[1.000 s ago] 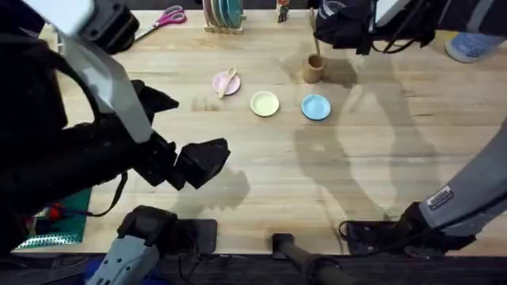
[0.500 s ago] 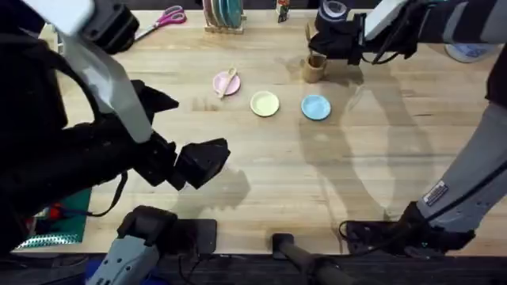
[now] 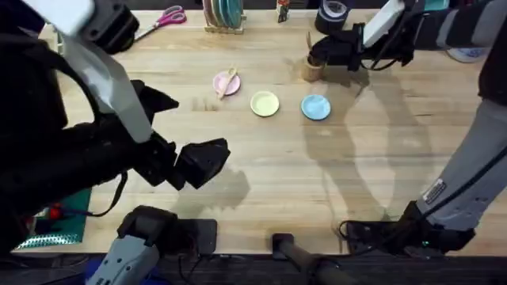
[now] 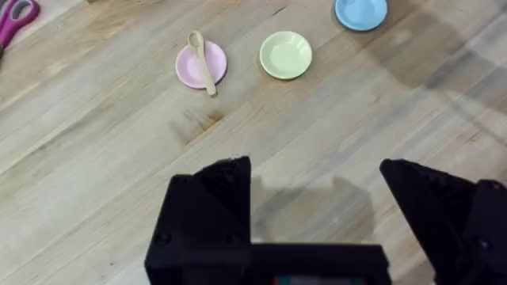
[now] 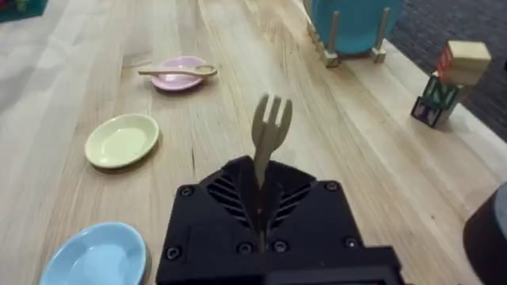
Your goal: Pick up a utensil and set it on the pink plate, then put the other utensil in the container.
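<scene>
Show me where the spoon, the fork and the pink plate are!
spoon (image 4: 202,62), left wrist view, middle of its handle.
fork (image 5: 272,119), right wrist view, its pronged head.
pink plate (image 4: 187,70), left wrist view, bare part beside the spoon.

three small plates: pink (image 3: 226,84), yellow (image 3: 264,104), blue (image 3: 315,107), one spoon (image 3: 229,79), one fork (image 5: 269,134), one wooden cup (image 3: 314,70), one pair of scissors (image 3: 162,19)
</scene>
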Tool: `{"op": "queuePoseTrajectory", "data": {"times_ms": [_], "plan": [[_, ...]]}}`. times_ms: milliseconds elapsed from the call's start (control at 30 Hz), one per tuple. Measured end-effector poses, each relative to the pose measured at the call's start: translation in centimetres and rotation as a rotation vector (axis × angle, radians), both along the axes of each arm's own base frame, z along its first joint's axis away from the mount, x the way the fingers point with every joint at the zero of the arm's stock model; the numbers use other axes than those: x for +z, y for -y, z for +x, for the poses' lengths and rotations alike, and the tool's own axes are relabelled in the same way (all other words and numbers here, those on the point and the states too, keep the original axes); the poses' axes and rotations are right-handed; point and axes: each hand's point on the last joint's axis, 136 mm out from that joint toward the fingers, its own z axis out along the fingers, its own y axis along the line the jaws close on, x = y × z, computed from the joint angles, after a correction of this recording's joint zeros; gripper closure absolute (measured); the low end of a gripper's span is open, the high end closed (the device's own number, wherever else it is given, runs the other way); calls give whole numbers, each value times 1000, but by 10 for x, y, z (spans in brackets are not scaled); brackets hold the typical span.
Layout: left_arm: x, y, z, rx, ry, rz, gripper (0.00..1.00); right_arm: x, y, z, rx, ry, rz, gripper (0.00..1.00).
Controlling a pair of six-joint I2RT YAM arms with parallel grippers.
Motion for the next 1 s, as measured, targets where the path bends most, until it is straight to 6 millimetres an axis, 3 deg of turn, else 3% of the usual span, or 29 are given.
{"op": "queuePoseTrajectory", "data": {"times_ms": [333, 700, 900, 1000], "plan": [[0, 0, 0, 0, 0, 0, 6, -4, -1, -5, 0, -51, 6, 958], [0, 0, 0, 0, 0, 0, 7, -4, 0, -5, -5, -69, 10, 600], [0, 0, 0, 0, 0, 0, 7, -4, 3, -4, -16, -84, 14, 525], [0, 0, 0, 0, 0, 0, 7, 3, 7, -3, -32, -106, 20, 435]]}}
